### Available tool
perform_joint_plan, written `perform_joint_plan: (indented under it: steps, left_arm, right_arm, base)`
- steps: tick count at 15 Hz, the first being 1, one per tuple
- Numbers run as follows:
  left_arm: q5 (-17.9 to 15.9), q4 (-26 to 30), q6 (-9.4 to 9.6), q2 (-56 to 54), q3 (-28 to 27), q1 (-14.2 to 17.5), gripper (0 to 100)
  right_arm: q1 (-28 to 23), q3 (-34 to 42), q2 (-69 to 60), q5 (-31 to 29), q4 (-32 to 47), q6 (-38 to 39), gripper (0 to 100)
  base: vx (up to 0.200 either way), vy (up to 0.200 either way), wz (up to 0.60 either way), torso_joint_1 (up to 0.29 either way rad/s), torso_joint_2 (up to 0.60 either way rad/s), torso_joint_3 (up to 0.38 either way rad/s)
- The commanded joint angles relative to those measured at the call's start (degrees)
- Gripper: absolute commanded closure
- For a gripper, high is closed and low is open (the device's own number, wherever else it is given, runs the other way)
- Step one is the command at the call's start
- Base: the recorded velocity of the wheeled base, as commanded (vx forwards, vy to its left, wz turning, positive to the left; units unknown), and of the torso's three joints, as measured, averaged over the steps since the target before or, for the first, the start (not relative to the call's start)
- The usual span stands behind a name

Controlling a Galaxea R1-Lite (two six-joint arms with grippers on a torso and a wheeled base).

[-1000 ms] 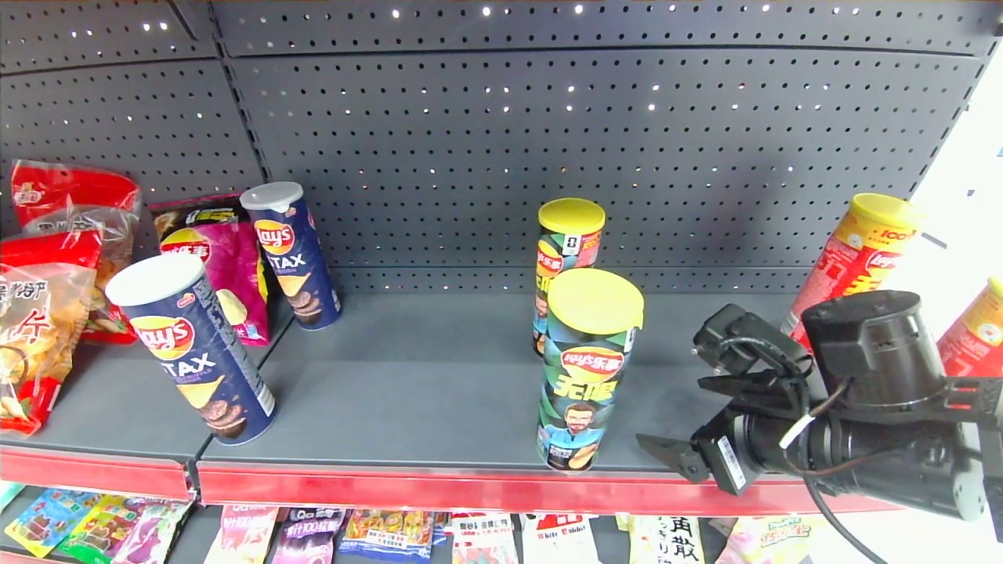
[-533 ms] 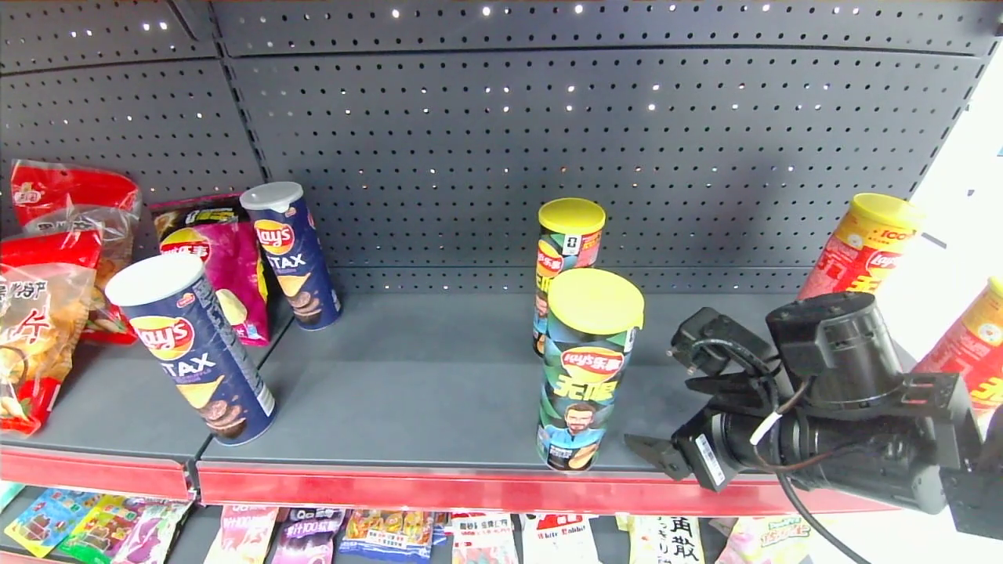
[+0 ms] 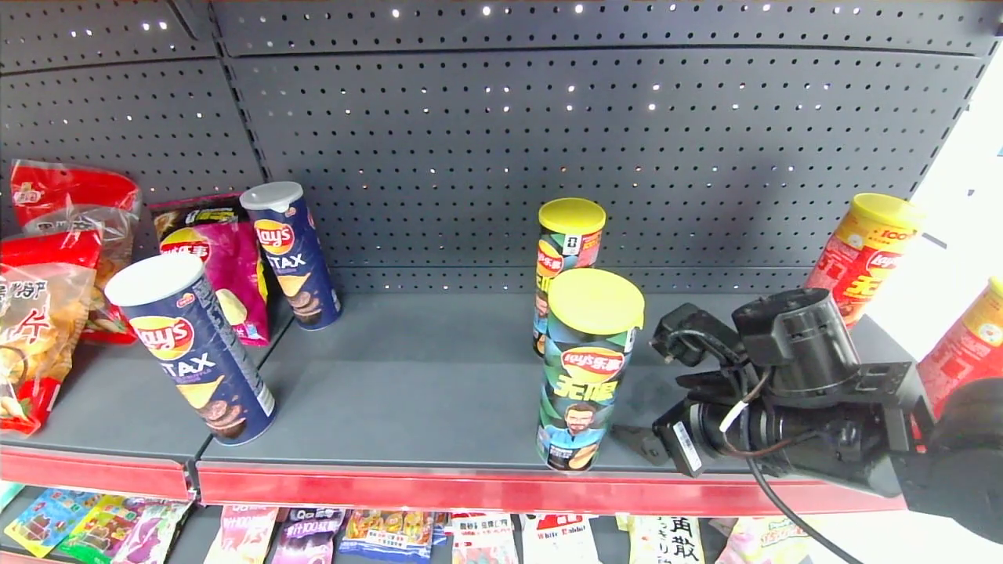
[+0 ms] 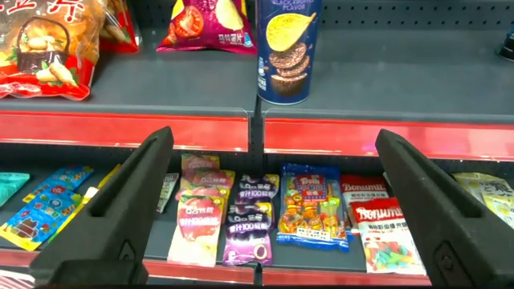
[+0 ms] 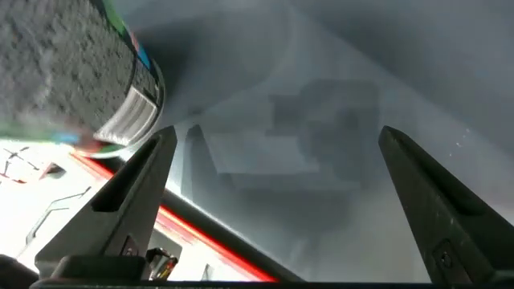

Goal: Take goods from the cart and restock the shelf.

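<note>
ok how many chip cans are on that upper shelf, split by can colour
dark blue chip cans: 2
green chip cans, yellow lids: 2
red chip cans, yellow lids: 2
total: 6
</note>
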Motion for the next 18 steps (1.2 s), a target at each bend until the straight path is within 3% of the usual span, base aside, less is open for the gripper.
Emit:
perform_joint_plan:
  steps: [1, 18]
  left_arm:
    - [0.0, 0.0, 0.00, 0.0, 0.0, 0.0, 0]
    - [0.0, 0.0, -0.09, 0.0, 0.0, 0.0, 0]
  right_arm:
    - [0.2, -0.7, 1.1, 0.0, 0.0, 0.0, 0]
    - [3.3, -1.9, 2.2, -0.1, 0.0, 0.1, 0]
  base:
    - [0.000, 0.000, 0.00, 0.000, 0.00, 0.000]
    - [0.000, 0.000, 0.00, 0.000, 0.00, 0.000]
